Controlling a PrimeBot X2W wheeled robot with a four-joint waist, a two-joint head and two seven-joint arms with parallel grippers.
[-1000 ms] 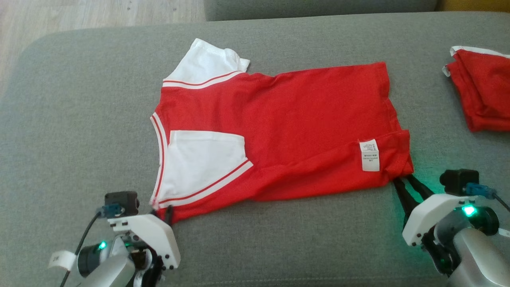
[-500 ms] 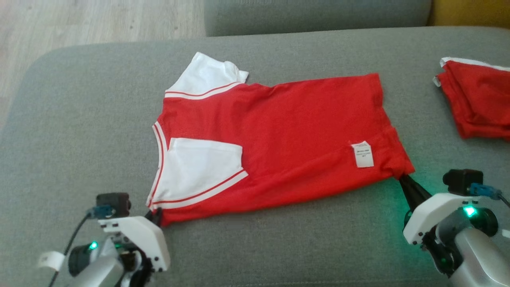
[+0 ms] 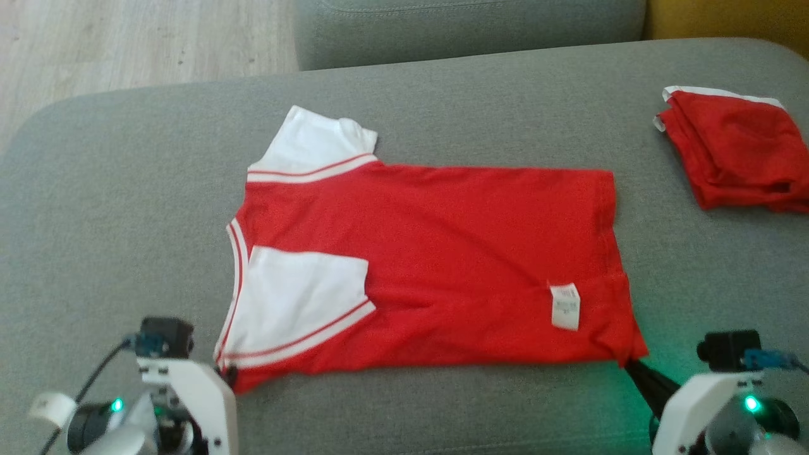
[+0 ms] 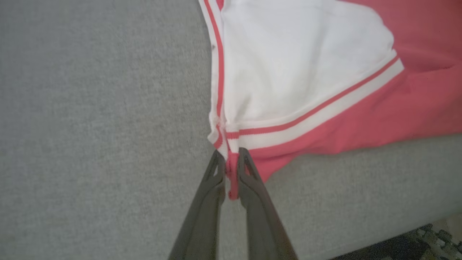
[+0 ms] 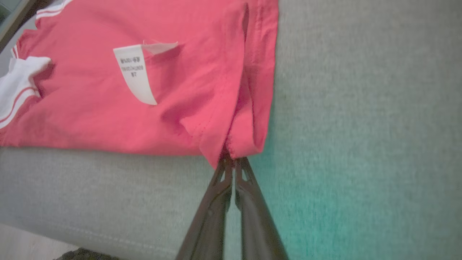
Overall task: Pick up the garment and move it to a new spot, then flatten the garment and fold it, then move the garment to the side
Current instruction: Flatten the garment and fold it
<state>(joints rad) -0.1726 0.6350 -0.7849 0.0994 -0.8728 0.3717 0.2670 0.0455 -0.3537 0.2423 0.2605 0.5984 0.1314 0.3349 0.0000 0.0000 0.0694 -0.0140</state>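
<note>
The left gripper (image 4: 231, 156) is clamped on the shoulder corner of the red T-shirt (image 3: 455, 253), the right gripper (image 5: 233, 161) on its hem corner, probably to stretch it flat.

i seem to be working in a home, most likely a living room. the work surface is a wide grey upholstered sofa seat (image 3: 126, 189). another grey cushioned piece (image 3: 468, 25) sits behind it, and pale wood-plank flooring (image 3: 126, 44) shows beyond. laundry lies on the fabric: a red and white shirt (image 3: 442, 253) and a folded red garment (image 3: 733, 151).
</note>
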